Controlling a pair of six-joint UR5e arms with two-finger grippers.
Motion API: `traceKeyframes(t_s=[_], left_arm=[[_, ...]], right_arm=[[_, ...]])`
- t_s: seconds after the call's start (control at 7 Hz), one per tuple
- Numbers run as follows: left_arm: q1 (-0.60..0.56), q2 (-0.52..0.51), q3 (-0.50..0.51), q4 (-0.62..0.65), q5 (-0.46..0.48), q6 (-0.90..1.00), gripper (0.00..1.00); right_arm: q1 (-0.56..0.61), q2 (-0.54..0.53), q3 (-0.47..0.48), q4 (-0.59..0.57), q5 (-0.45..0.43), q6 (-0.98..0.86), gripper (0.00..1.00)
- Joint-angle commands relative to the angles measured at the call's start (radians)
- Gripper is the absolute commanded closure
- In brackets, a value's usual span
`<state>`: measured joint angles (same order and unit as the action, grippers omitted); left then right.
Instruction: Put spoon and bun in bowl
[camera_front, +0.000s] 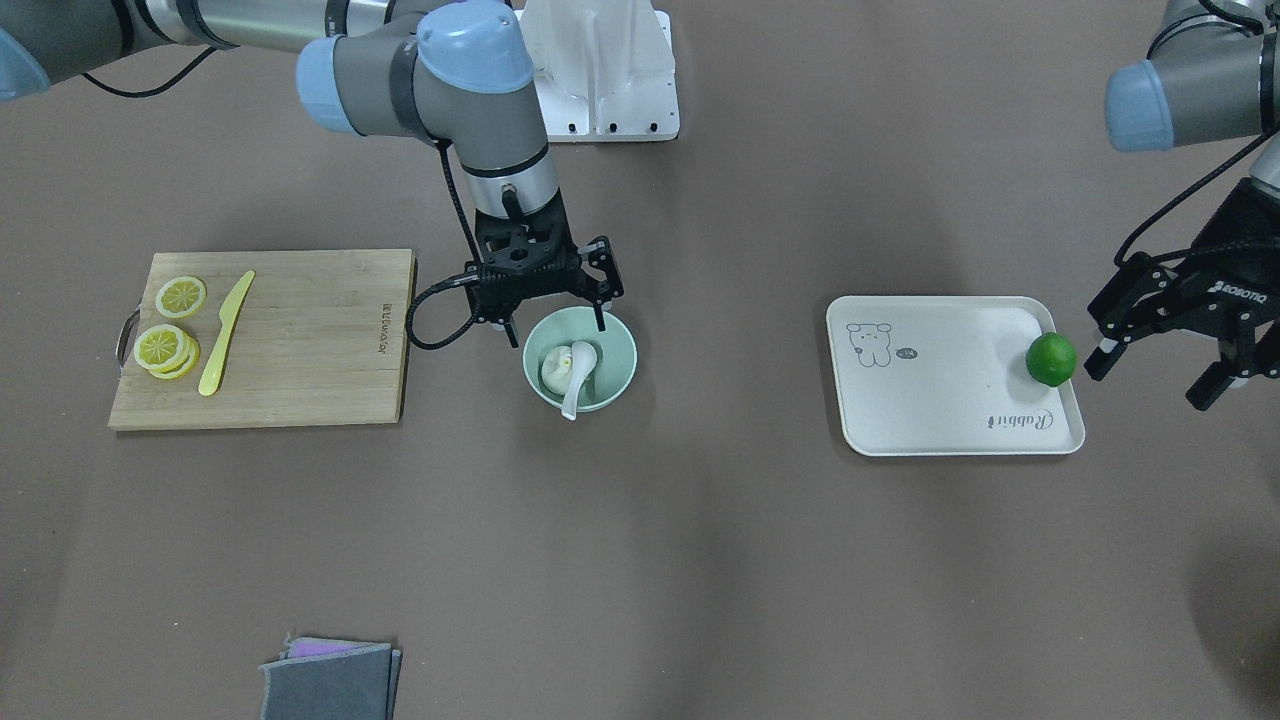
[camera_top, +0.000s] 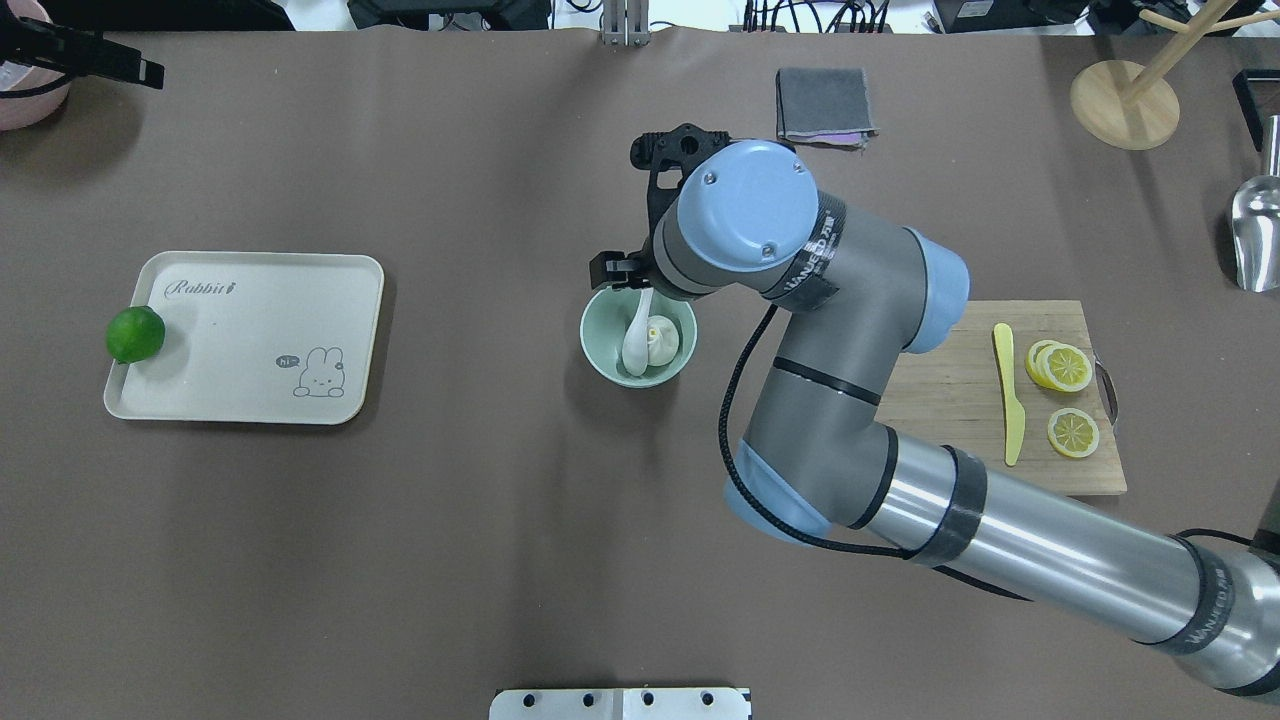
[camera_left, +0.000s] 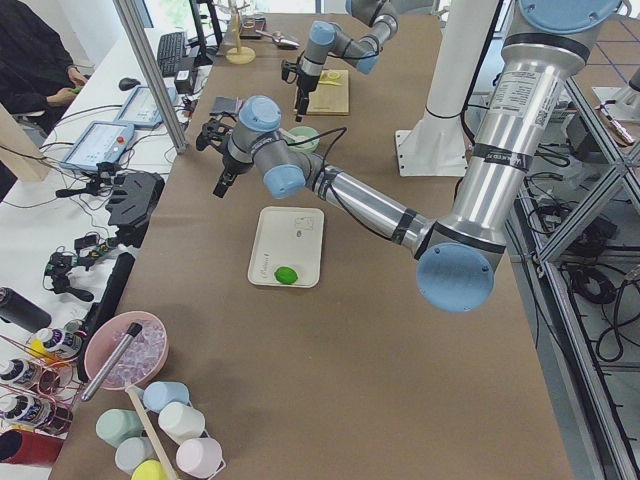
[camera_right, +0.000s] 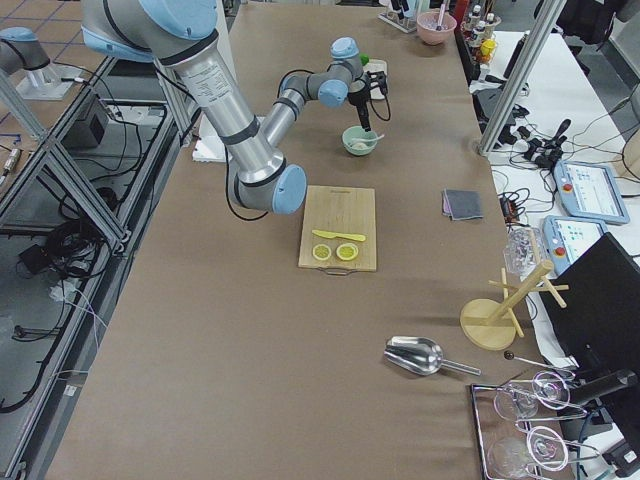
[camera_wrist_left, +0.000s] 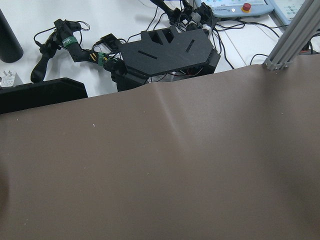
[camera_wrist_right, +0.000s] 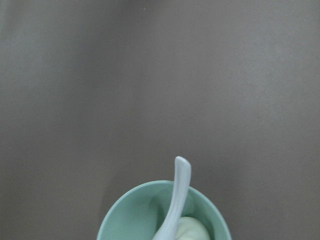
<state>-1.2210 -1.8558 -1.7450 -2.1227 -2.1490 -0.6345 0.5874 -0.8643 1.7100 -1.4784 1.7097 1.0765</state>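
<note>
The pale mint-green bowl (camera_front: 618, 372) stands mid-table. The white bun (camera_front: 553, 370) lies inside it, and the white spoon (camera_front: 577, 378) lies in it too, its handle leaning on the rim. All three show in the overhead view: bowl (camera_top: 600, 355), bun (camera_top: 664, 341), spoon (camera_top: 636, 340). The right wrist view shows the bowl (camera_wrist_right: 122, 212) with the spoon's handle (camera_wrist_right: 180, 187) sticking out. My right gripper (camera_front: 555, 328) hangs open and empty just above the bowl's robot-side rim. My left gripper (camera_front: 1155, 378) is open and empty, raised beside the lime.
A beige tray (camera_front: 940, 400) holds a green lime (camera_front: 1051, 359) at its edge. A wooden cutting board (camera_front: 300, 340) carries lemon slices (camera_front: 168, 335) and a yellow knife (camera_front: 226, 332). A grey folded cloth (camera_front: 330, 680) lies near the operators' edge.
</note>
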Motion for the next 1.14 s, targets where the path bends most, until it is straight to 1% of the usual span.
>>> traceKeyframes(t_s=[0.0, 0.14, 0.29, 0.43, 0.57, 0.71, 0.86, 1.0], left_arm=[[-0.035, 0.050, 0.010, 0.001, -0.050, 0.006, 0.02], [-0.090, 0.088, 0.002, 0.047, -0.107, 0.043, 0.02], [-0.142, 0.149, -0.022, 0.106, -0.115, 0.176, 0.02], [-0.199, 0.208, -0.036, 0.174, -0.129, 0.343, 0.02], [-0.274, 0.246, -0.034, 0.222, -0.132, 0.428, 0.02], [-0.308, 0.304, -0.027, 0.228, -0.124, 0.440, 0.02], [-0.328, 0.344, -0.005, 0.227, -0.118, 0.443, 0.02], [-0.360, 0.354, 0.021, 0.230, -0.127, 0.443, 0.02]], right_arm=[[0.089, -0.222, 0.313, -0.211, 0.018, -0.215, 0.00], [0.179, -0.317, 0.366, -0.238, 0.024, -0.230, 0.00], [0.301, -0.384, 0.369, -0.234, 0.092, -0.250, 0.00], [0.480, -0.482, 0.388, -0.231, 0.228, -0.266, 0.00], [0.655, -0.557, 0.387, -0.240, 0.377, -0.502, 0.00], [0.808, -0.634, 0.354, -0.297, 0.490, -0.787, 0.00], [0.919, -0.662, 0.251, -0.378, 0.490, -1.119, 0.00], [1.004, -0.683, 0.134, -0.384, 0.498, -1.285, 0.00]])
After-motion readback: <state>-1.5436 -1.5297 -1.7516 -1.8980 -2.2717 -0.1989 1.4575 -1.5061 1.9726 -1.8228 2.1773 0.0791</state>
